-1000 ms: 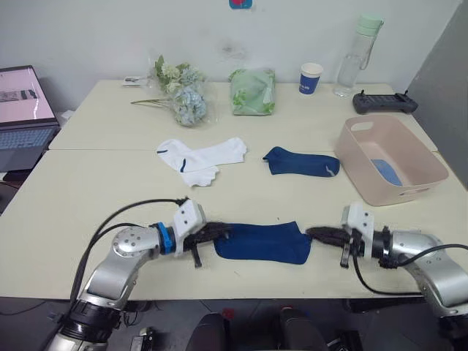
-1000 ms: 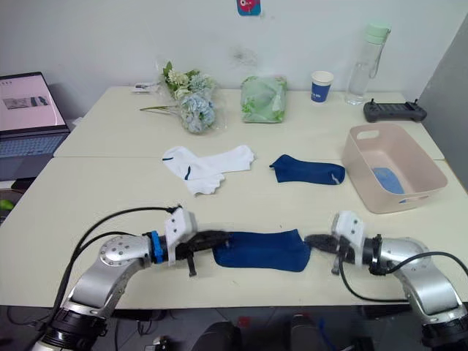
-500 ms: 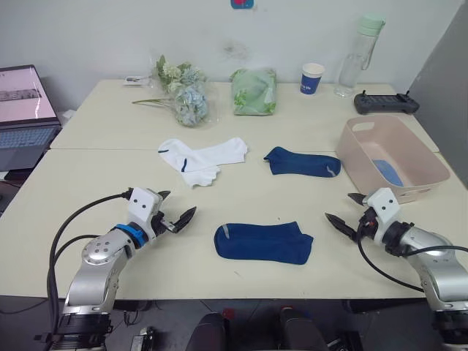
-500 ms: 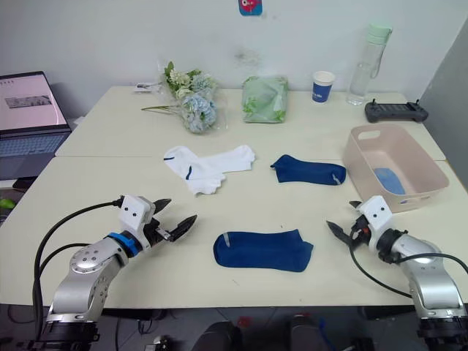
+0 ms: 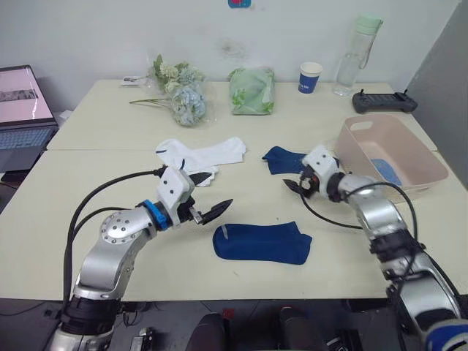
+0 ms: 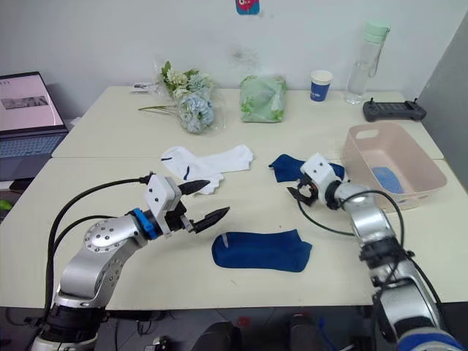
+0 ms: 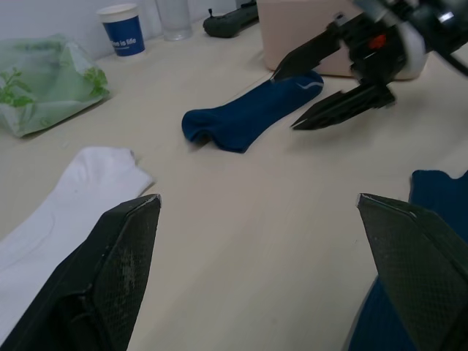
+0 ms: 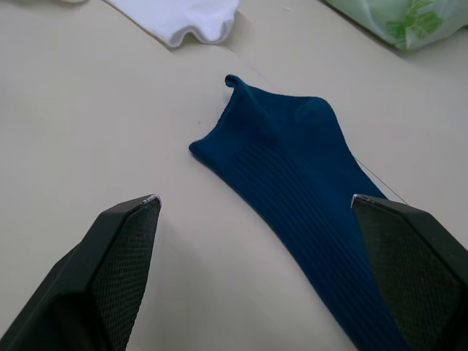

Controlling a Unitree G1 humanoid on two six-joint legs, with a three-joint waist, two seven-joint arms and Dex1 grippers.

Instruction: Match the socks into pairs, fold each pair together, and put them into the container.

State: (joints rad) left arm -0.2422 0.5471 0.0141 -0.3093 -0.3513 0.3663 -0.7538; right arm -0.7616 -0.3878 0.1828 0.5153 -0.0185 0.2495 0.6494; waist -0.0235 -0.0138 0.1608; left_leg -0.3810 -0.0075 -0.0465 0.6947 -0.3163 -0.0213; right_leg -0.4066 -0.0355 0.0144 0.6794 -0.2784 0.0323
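One dark navy sock [image 5: 262, 243] lies flat near the table's front edge. A second navy sock [image 5: 280, 159] lies farther back, and my right gripper [image 5: 291, 180] hovers open just in front of its cuff end [image 8: 307, 183], holding nothing. Left of the near sock, my left gripper [image 6: 212, 197] is raised and open, also empty. Two white socks [image 5: 201, 156] overlap at mid-table. A light blue sock [image 5: 385, 171] lies inside the pink container [image 5: 365, 164] at the right.
Along the back edge stand a flower bunch [image 5: 179, 95], a pale green bag [image 5: 252, 91], a blue-and-white cup [image 5: 311, 77], a bottle [image 5: 352, 62] and a black controller [image 5: 384, 102]. A laptop [image 5: 22, 110] sits at far left.
Both grippers let go of the near navy sock's ends and opened. The right gripper moved back to the far navy sock; the left swung up beside the near sock.
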